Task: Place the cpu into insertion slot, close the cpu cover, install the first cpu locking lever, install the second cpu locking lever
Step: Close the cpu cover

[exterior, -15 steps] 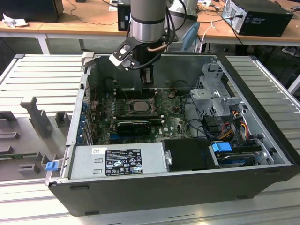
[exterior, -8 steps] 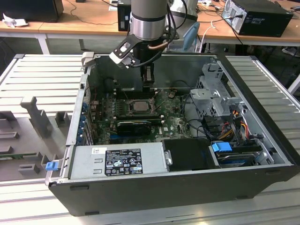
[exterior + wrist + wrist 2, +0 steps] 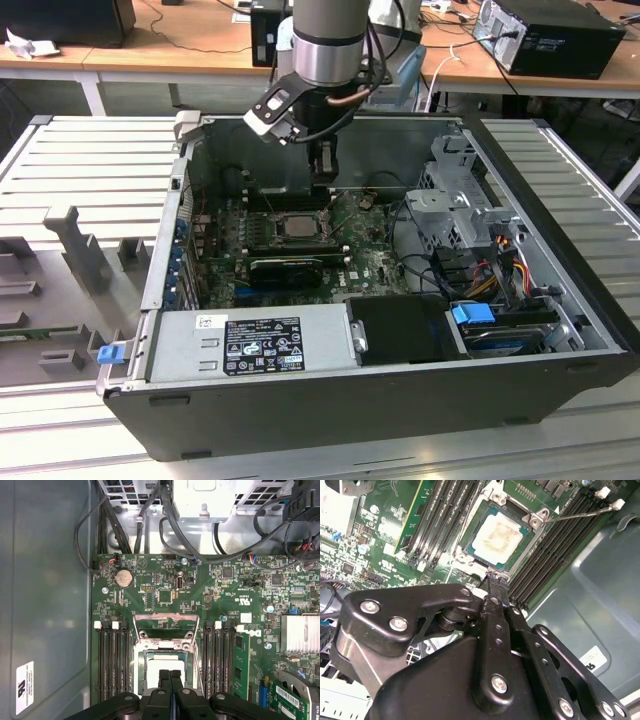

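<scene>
Cpu (image 3: 497,535) lies flat and pale face up in the socket (image 3: 270,231), about the middle of the motherboard (image 3: 165,580). The thin metal cover (image 3: 536,521) looks to be framing it. The hand (image 3: 495,577) is clenched on nothing, its tips pinched together in the air above the socket. I'd judge it light, stiff and thin, with delicate contacts underneath. It is best held by opposite edges, never by the face.

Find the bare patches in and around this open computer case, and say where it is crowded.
Free: the ribbed table on the exterior view's right of the case, and on that view's left behind the grey fixtures. Inside, a bare grey panel beside the memory slots. Crowded: the cables, and the cpu under the gripper.
</scene>
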`<state>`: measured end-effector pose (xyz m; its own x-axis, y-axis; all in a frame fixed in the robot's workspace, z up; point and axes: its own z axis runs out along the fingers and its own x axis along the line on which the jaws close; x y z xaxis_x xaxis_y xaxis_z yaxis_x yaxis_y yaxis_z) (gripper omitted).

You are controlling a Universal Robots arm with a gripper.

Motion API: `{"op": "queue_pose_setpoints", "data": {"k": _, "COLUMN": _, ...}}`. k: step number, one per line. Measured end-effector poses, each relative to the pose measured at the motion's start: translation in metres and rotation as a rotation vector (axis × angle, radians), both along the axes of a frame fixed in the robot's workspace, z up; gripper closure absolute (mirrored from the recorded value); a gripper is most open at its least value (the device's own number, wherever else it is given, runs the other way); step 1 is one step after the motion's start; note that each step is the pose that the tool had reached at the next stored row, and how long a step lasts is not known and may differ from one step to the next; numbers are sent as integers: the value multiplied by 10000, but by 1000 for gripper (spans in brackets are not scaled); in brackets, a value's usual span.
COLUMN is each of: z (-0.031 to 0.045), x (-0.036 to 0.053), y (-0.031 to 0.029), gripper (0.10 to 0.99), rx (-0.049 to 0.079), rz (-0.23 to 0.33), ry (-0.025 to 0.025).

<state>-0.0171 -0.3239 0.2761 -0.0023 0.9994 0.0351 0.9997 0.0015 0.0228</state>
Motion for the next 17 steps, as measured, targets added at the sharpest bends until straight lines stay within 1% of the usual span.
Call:
{"op": "queue_pose_setpoints", "data": {"k": 2, "z": 32, "x": 0, "y": 0, "gripper": 980, "rx": 1, "rz": 0, "ry": 0}}
{"op": "queue_pose_setpoints", "data": {"k": 4, "z": 86, "x": 0, "y": 0, "gripper": 980, "rx": 0, "rz": -2, "ry": 1}}
{"op": "queue_pose_setpoints", "data": {"k": 5, "z": 93, "x": 11, "y": 0, "gripper": 980, "rx": 4, "rz": -4, "ry": 7}}
{"op": "queue_pose_setpoints", "data": {"k": 7, "z": 93, "x": 57, "y": 0, "gripper": 980, "rx": 22, "rz": -7, "ry": 37}}
{"op": "queue_pose_setpoints", "data": {"k": 8, "z": 92, "x": 144, "y": 0, "gripper": 980, "rx": 31, "rz": -7, "ry": 76}}
{"op": "queue_pose_setpoints", "data": {"k": 9, "z": 88, "x": 200, "y": 0, "gripper": 980, "rx": 29, "rz": -6, "ry": 98}}
{"op": "queue_pose_setpoints", "data": {"k": 11, "z": 76, "x": 275, "y": 0, "gripper": 980, "rx": 28, "rz": -5, "ry": 103}}
{"op": "queue_pose_setpoints", "data": {"k": 12, "z": 64, "x": 325, "y": -1, "gripper": 980, "rx": 27, "rz": -9, "ry": 133}}
{"op": "queue_pose_setpoints", "data": {"k": 14, "z": 50, "x": 396, "y": -1, "gripper": 980, "rx": 28, "rz": -13, "ry": 163}}
{"op": "queue_pose_setpoints", "data": {"k": 16, "z": 37, "x": 465, "y": -1, "gripper": 980, "rx": 28, "rz": -14, "ry": 168}}
{"op": "queue_pose_setpoints", "data": {"k": 17, "z": 32, "x": 485, "y": -1, "gripper": 980, "rx": 28, "rz": -15, "ry": 168}}
